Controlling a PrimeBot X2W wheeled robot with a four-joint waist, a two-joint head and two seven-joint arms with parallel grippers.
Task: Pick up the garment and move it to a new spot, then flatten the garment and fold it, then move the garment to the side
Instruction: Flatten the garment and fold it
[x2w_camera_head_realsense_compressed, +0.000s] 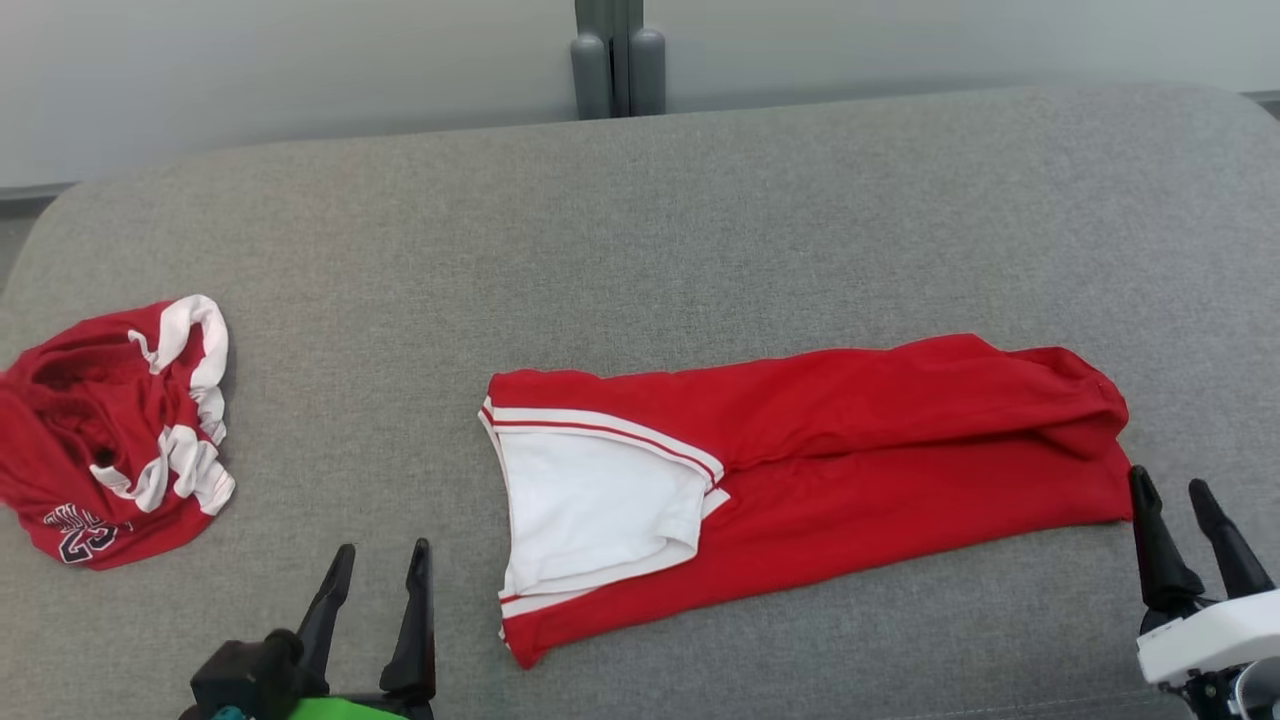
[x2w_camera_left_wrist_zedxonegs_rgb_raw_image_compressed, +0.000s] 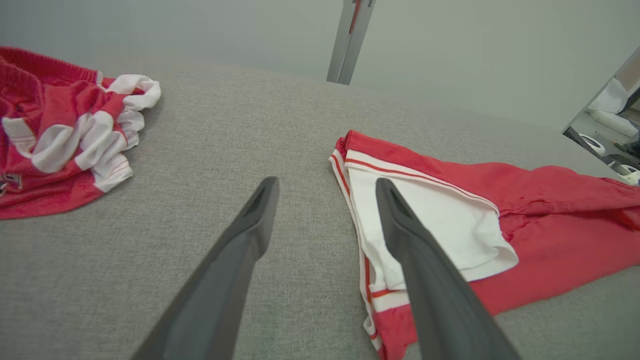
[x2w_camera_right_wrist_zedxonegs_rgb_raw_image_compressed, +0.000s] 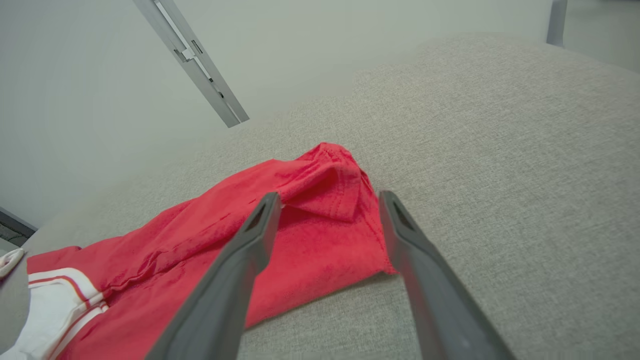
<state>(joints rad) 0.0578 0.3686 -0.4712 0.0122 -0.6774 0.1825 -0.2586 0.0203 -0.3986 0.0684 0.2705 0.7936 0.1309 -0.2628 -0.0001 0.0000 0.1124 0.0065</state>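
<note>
Lying flat, seemingly folded once, red-and-white fabric shorts (x2w_camera_head_realsense_compressed: 800, 450) awaited moving aside; left gripper (x2w_camera_head_realsense_compressed: 383, 548) (7 o'clock) and right gripper (x2w_camera_head_realsense_compressed: 1168, 478) (4 o'clock) gaped empty.

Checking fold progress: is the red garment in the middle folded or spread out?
Folded: the garment lies flat, one red layer lapped over another along its length.

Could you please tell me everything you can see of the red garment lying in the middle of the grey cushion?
The long red knit-looking garment lies folded lengthwise on the grey woven cushion, running left to right. Its left end shows a white panel with red-and-white striped trim; its right end is creased. Both claws are open: the left claw stands clear, the right claw just off its right corner.
</note>
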